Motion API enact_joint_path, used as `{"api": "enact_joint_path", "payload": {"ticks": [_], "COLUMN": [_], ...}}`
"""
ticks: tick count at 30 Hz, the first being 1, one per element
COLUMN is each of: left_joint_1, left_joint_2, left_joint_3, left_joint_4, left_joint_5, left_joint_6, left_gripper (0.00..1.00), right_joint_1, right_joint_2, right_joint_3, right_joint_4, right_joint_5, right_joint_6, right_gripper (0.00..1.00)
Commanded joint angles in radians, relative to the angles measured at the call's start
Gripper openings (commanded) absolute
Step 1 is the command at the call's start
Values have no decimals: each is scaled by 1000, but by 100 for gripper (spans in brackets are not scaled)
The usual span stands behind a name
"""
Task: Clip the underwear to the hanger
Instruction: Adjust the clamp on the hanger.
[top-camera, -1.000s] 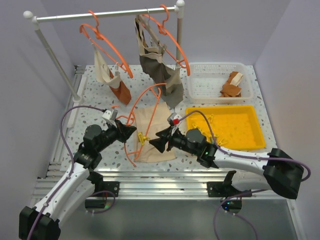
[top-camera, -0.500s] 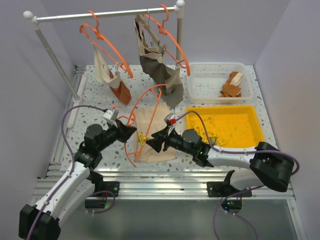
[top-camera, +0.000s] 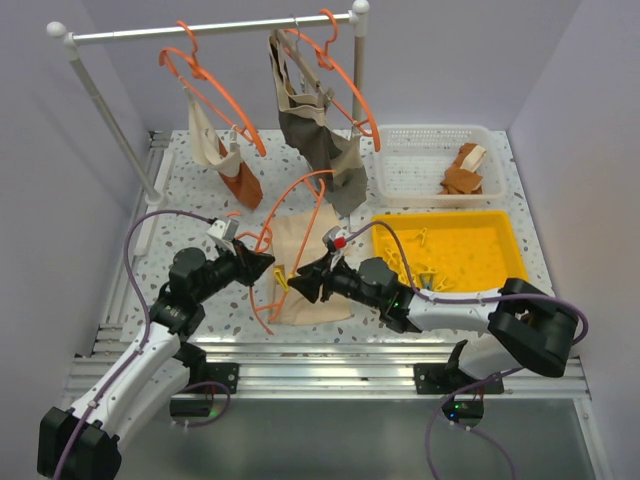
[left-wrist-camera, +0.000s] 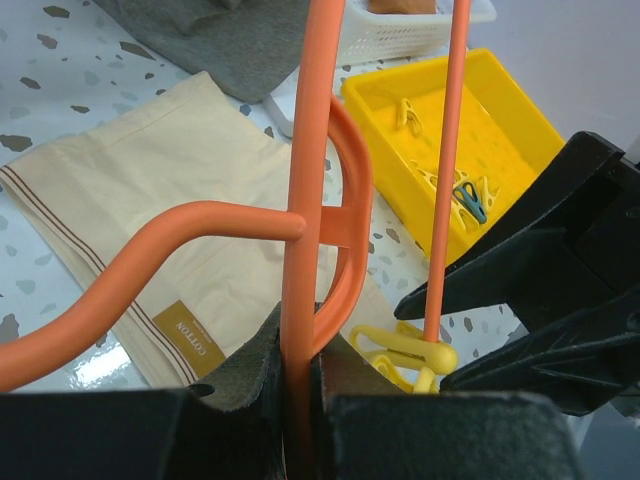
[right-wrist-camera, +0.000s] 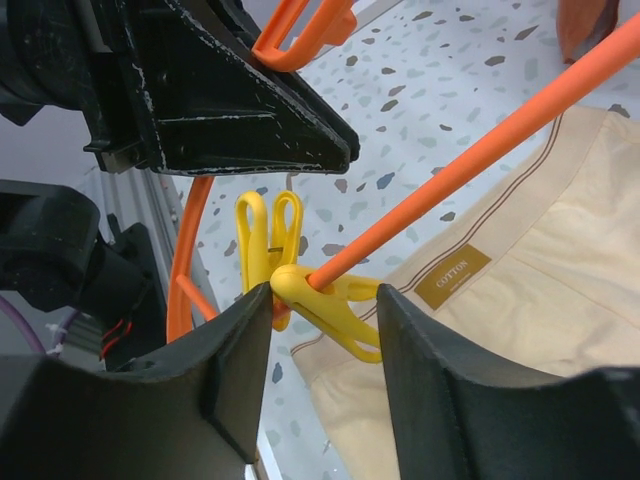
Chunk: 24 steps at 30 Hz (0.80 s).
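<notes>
The cream underwear (top-camera: 310, 262) lies flat on the table, its COTTON label toward me (left-wrist-camera: 186, 328). My left gripper (top-camera: 262, 265) is shut on the thin orange hanger (top-camera: 318, 215), its bar clamped upright between the jaws (left-wrist-camera: 298, 350). A yellow clip (right-wrist-camera: 325, 300) hangs on the hanger's lower bar (right-wrist-camera: 480, 150) over the underwear's waistband edge (right-wrist-camera: 520, 290). A second yellow clip (right-wrist-camera: 262, 235) hangs beside it. My right gripper (right-wrist-camera: 325, 315) is open, its jaws either side of the first clip, the left one touching it. The right gripper also shows in the top view (top-camera: 305, 283).
A white rack (top-camera: 210, 30) at the back carries several orange hangers with a cream-and-rust garment (top-camera: 225, 160) and a dark grey-brown one (top-camera: 315, 135). A white basket (top-camera: 400, 170) holds rust cloths. A yellow tray (top-camera: 500, 285) holds spare clips.
My right gripper has moved left toward the hanger and now has its jaws around the yellow clip. The left gripper has kept its hold and barely moved.
</notes>
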Motion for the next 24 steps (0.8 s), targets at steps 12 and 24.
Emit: {"api": "enact_joint_path", "payload": {"ticks": [12, 24], "left_joint_1": [-6, -6], "left_joint_2": [6, 6], "left_joint_3": [-2, 3], "left_joint_4": [79, 68], "left_joint_5": [54, 70], "left_joint_6": [0, 9], "left_gripper": [0, 0], "right_joint_1": [7, -70], "right_joint_2": [-46, -44], "right_joint_3": [51, 216], "right_joint_4": [-12, -158], "right_joint_5": [224, 415], "right_joint_6": [-160, -318], "right_gripper": [36, 40]}}
